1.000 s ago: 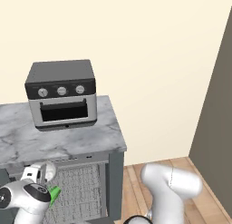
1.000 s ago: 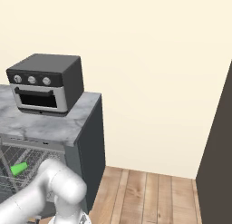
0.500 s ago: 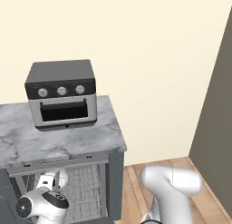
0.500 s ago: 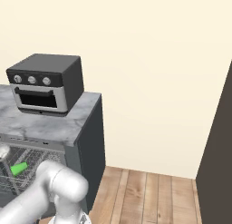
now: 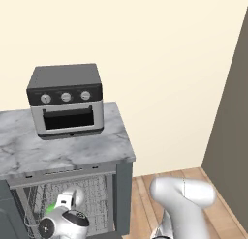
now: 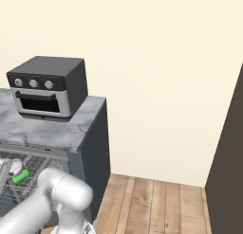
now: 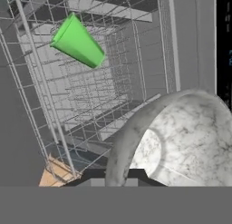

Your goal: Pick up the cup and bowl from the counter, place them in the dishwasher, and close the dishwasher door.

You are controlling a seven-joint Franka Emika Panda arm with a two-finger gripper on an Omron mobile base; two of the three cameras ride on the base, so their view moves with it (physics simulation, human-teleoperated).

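Note:
The pale marbled bowl (image 7: 181, 137) fills the lower right of the hand view, and my gripper (image 7: 118, 178) is shut on its rim. It hangs inside the open dishwasher (image 5: 122, 185), over the wire rack (image 7: 90, 100). The green cup (image 7: 78, 41) lies on its side in that rack, up and to the left of the bowl and apart from it. From the left base view the bowl (image 5: 73, 196) sits just above my hand (image 5: 63, 224), with a sliver of the cup (image 5: 50, 207) beside it. The right base view shows bowl (image 6: 14, 166) and cup (image 6: 20, 176) together. The dishwasher door is out of view.
A dark toaster oven (image 5: 65, 100) stands on the marble counter (image 5: 58, 153) above the dishwasher. A cream wall runs behind, and a dark tall panel (image 5: 227, 136) rises at the right. Wooden floor (image 6: 152, 204) lies to the right of the cabinet.
My hand has moved right and lower in front of the rack, carrying the bowl further into the dishwasher. The green cup has shifted and turned a little in the rack.

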